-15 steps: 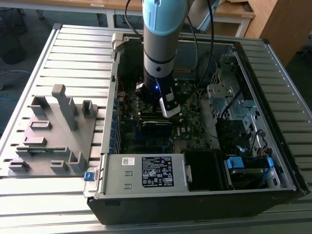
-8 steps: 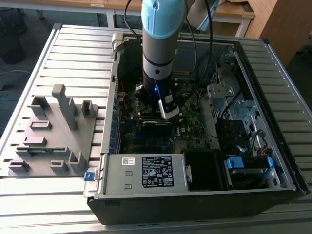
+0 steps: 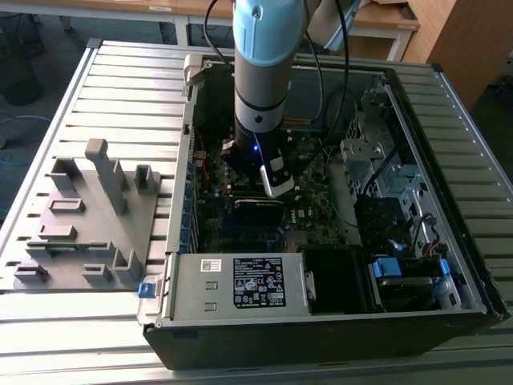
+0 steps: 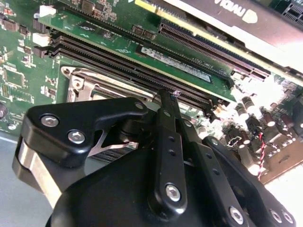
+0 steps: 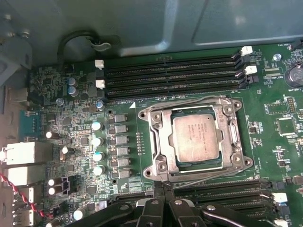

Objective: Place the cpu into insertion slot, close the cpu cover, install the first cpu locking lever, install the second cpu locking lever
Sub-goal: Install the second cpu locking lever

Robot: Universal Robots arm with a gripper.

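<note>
You've got the arm reaching down into the open computer case, gripper sitting right at the edge of the socket on the green motherboard. In the first wrist view the chip is already lying flat in the socket, and the metal cover frame is down around it. The fingers look pinched together, with nothing held that I can see. Memory slots run along both sides of the socket. A grey fixture plate sits beside the case.
</note>
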